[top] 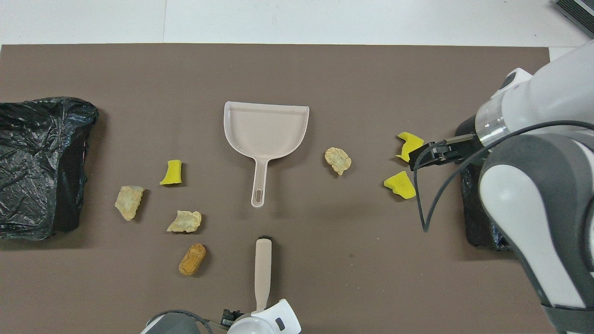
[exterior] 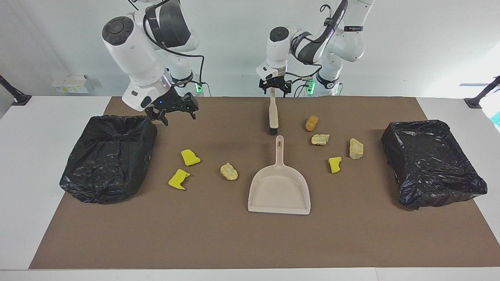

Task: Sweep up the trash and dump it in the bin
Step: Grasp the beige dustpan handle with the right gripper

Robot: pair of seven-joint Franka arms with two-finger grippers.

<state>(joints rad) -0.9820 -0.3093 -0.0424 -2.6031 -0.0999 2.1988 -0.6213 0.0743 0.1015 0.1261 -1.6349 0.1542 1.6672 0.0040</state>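
Several trash scraps lie on the brown mat (exterior: 234,242). Two yellow sponge chunks (exterior: 190,157) (exterior: 178,179) and a tan lump (exterior: 229,171) lie toward the right arm's end. An orange lump (exterior: 311,123), two tan lumps (exterior: 320,139) (exterior: 356,148) and a yellow chunk (exterior: 334,164) lie toward the left arm's end. A black-bagged bin (exterior: 109,156) (exterior: 433,164) stands at each end. My left gripper (exterior: 273,86) is open at the handle end of the beige brush (exterior: 273,113) (top: 263,269). My right gripper (exterior: 179,118) (top: 424,155) hangs open and holds nothing, over the mat beside the bin at its end.
The beige dustpan (exterior: 279,191) (top: 266,127) lies mid-mat, its handle pointing at the brush bristles. In the overhead view my right arm covers most of one bin; the other bin (top: 41,162) is cut off by the picture's edge. White table (exterior: 35,156) surrounds the mat.
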